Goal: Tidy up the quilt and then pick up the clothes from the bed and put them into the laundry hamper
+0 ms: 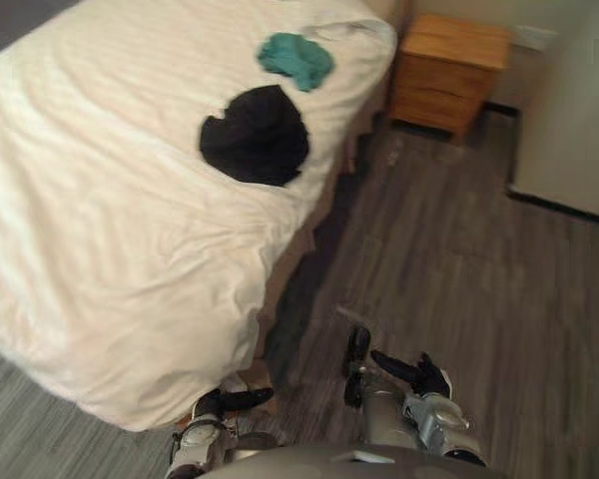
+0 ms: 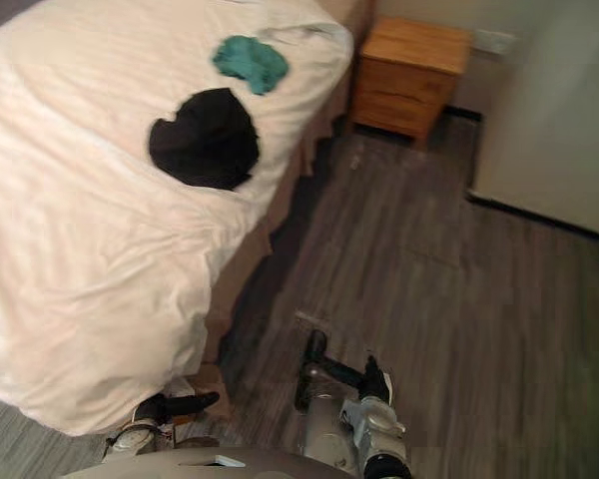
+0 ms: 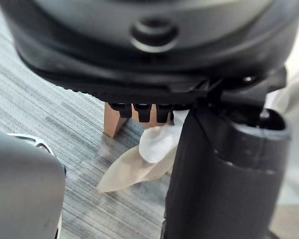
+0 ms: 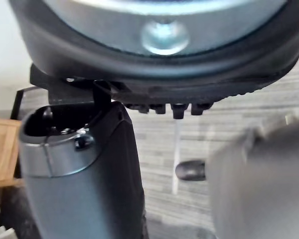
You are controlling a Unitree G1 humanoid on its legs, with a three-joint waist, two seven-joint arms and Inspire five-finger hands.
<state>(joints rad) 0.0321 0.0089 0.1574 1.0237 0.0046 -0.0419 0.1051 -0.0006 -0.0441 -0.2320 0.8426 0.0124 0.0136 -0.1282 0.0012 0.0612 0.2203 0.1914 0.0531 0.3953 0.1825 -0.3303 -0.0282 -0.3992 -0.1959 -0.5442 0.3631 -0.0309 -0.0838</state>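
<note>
A white quilt (image 1: 110, 220) covers the bed, lying fairly smooth with creases near its foot corner. On it lie a black garment (image 1: 255, 135) and, farther up by the bed's right edge, a teal garment (image 1: 296, 58). My left hand (image 1: 230, 401) hangs low beside the quilt's hanging corner (image 3: 157, 144), fingers relaxed and holding nothing. Over the floor to the right of the bed, my right hand (image 1: 414, 374) is open and empty.
A wooden nightstand (image 1: 449, 70) stands past the bed's head on the right. A pale wall fills the far right. Grey wood-look floor (image 1: 429, 259) runs alongside the bed. A wooden bed leg (image 3: 117, 119) stands under the corner.
</note>
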